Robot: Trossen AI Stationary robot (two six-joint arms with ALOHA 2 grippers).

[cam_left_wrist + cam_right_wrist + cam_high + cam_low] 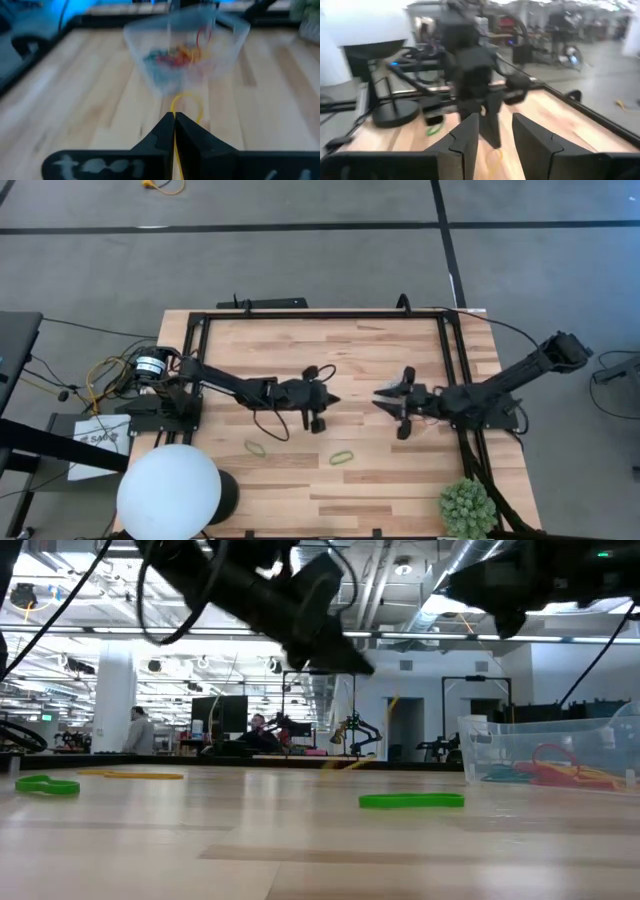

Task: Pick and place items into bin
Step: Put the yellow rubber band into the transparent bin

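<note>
The clear bin (185,47) stands on the table (300,350) near its middle, with red, yellow and green bands inside; the low view also shows the bin (550,752). My left gripper (175,120) is shut on a yellow band (187,102) just left of the bin (385,396), above the table. My right gripper (495,132) is open, raised over the bin's left side, facing the left gripper (480,80). Loose on the wood are a green band (342,457) and a yellow-green band (257,448). My left gripper pinches the yellow band between its two shut fingertips (167,125). The rest of the loop (192,97) sticks out beyond the tips toward the bin, lifted clear of the table.
A white globe (168,492) sits at the near left corner and a spiky green plant (468,507) at the near right. A black frame (320,313) runs along the far and side edges. In the low view a green band (411,800) lies before the bin.
</note>
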